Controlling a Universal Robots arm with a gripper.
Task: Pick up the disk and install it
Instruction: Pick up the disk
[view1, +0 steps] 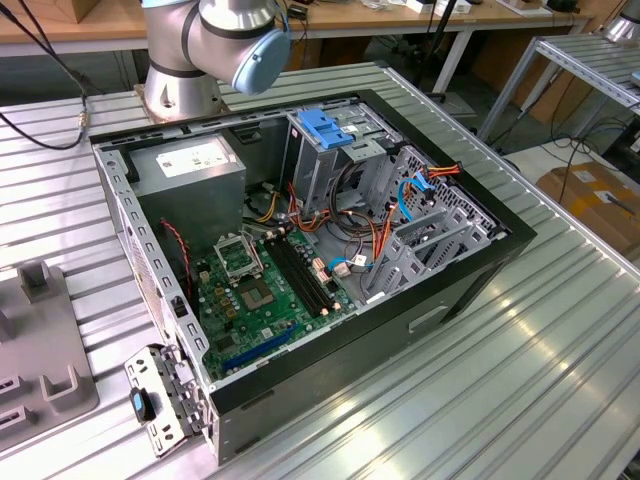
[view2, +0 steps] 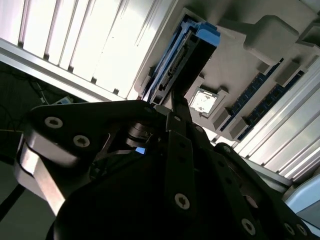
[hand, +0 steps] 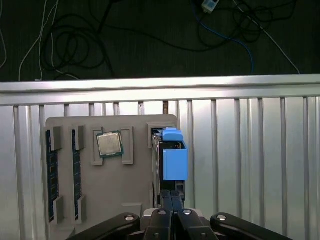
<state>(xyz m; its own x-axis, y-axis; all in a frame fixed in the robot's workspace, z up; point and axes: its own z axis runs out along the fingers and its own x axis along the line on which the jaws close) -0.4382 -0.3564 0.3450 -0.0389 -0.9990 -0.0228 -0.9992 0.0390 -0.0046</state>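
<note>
The disk (hand: 173, 156), silver with a light-blue plastic frame, stands on edge in a slot at one end of a grey parts tray (hand: 125, 195). In the second wrist view the disk (view2: 182, 52) appears edge-on, its blue frame end away from the gripper. My gripper (hand: 172, 199) hangs above the tray, in line with the disk's near end, its two fingers pressed together with nothing between them. In the second wrist view the gripper (view2: 176, 107) points at the disk's lower end. I cannot tell whether the tips touch the disk.
The open computer case (view1: 450, 290) lies on the slatted metal table, with a motherboard (view1: 260, 290), a grey power supply (view1: 195, 165) and a metal drive cage with a blue latch (view1: 325, 127). The tray (view1: 40, 340) sits at the exterior view's left and carries a processor (hand: 109, 144) and memory sticks (hand: 50, 175).
</note>
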